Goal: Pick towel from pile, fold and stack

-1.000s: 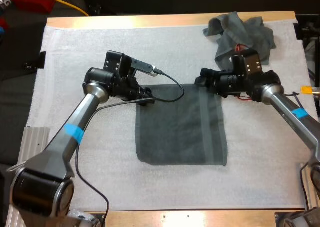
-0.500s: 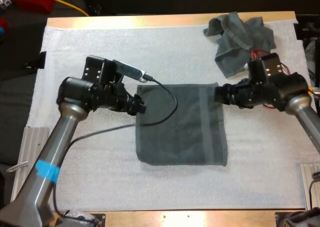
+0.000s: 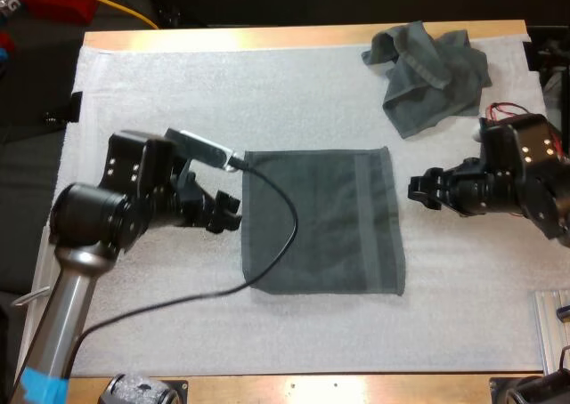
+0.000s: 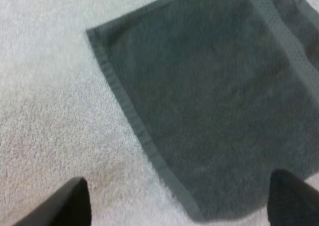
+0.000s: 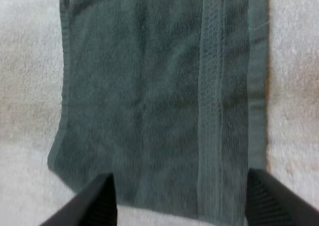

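Note:
A dark grey-green towel [image 3: 322, 219] lies spread flat in the middle of the white mat. A crumpled towel [image 3: 429, 73] sits at the far right of the mat. My left gripper [image 3: 228, 213] hovers just left of the flat towel's left edge, open and holding nothing. In the left wrist view its fingertips [image 4: 75, 201] stand wide apart over the flat towel [image 4: 214, 101] and the mat. My right gripper [image 3: 422, 190] sits just right of the flat towel's right edge, open. Its fingers [image 5: 99, 196] frame the flat towel [image 5: 159, 101] in the right wrist view.
The white mat [image 3: 178, 92] covers most of the wooden table [image 3: 267, 37]. A black cable [image 3: 267, 244] from my left arm loops over the flat towel's left part. Bare mat lies in front of and behind the flat towel.
Both grippers have let go of the towel's far corners and pulled back outward, the left to the left and nearer, the right to the right. The towel now lies flat.

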